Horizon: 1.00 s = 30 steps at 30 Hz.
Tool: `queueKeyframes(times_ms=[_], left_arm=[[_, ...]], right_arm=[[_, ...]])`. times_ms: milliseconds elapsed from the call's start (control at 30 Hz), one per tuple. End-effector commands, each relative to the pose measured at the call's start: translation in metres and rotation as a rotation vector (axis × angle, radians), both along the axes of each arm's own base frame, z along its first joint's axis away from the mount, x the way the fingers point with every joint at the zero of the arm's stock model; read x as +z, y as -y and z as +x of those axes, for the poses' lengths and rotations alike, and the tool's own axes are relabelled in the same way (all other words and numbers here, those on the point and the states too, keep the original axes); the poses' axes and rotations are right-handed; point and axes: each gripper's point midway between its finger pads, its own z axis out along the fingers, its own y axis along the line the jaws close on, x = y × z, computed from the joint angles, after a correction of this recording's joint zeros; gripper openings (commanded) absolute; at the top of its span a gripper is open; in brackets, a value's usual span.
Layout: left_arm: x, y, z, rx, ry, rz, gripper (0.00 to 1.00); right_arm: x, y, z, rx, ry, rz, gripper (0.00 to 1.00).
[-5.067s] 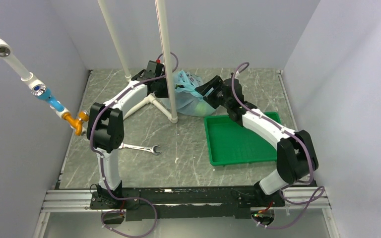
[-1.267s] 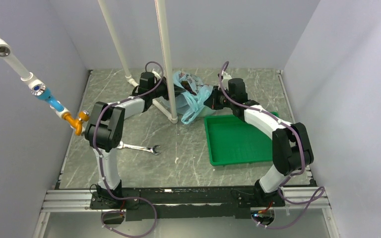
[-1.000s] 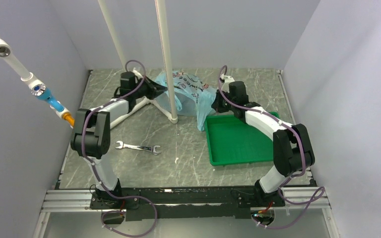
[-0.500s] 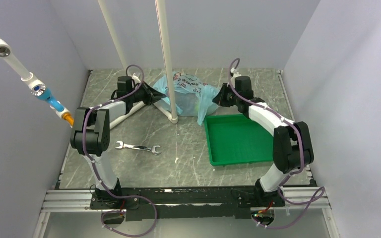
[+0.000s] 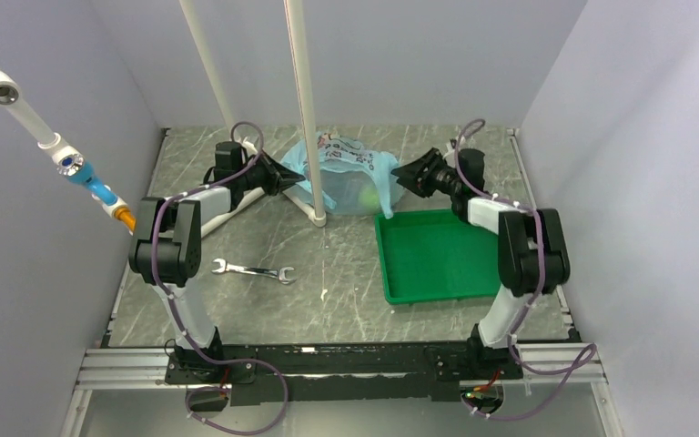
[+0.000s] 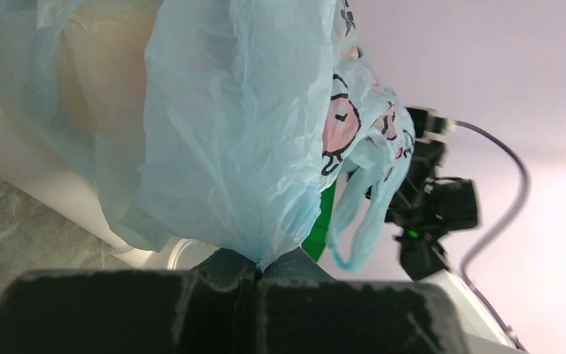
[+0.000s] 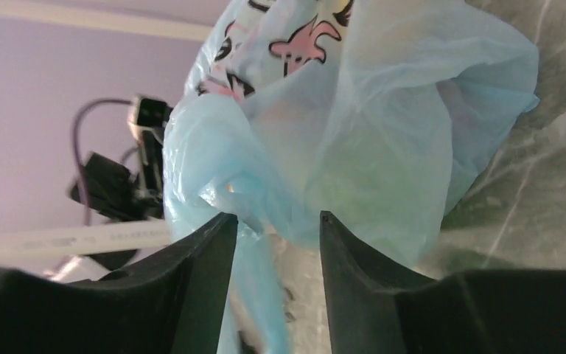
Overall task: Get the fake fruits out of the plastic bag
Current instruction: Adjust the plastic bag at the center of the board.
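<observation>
A grey marbled surface (image 5: 264, 309) carries everything. From its near edge the two white-and-black arms reach to the far side, the left arm (image 5: 202, 196) and the right arm (image 5: 510, 218) facing each other across the bag. A tall white plastic pole (image 5: 302, 91) rises from a foot just in front of the bag. A rigid green rectangular tray (image 5: 437, 259) lies on the right half of the surface, its far left corner close to the bag.

The thin light-blue translucent plastic bag (image 5: 341, 173), with a dark and pink print, sits crumpled at the far middle of the surface, between the two pincers and partly behind the pole. A silver open-ended wrench (image 5: 253, 270) lies well apart from it, on the near left.

Inside the bag, a small round green fake fruit (image 5: 367, 196) shows through the film on the right side. The other fruits cannot be told apart through the plastic.

The left pincer (image 6: 256, 269) is pressed together on a gathered fold of the bag's left edge, with the film stretched from it. The right pincer (image 7: 271, 225) stands spread at the bag's right side. A loose blue loop of the bag hangs in the gap, not clamped.
</observation>
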Motion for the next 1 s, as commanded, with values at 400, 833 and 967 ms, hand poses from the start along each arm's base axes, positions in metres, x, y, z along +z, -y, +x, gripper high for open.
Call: queueKeyframes(times_ms=[400, 833, 967], left_arm=[[0.048, 0.001, -0.003, -0.039, 0.139, 0.025, 0.00], [0.071, 0.003, -0.008, -0.059, 0.201, 0.015, 0.00], [0.074, 0.003, -0.010, -0.064, 0.203, -0.001, 0.00]], right_arm=[[0.104, -0.043, -0.040, -0.013, 0.420, -0.908, 0.55], [0.079, -0.148, -0.006, 0.131, 0.490, -0.776, 0.22], [0.073, -0.153, 0.015, 0.092, 0.467, -0.788, 0.14]])
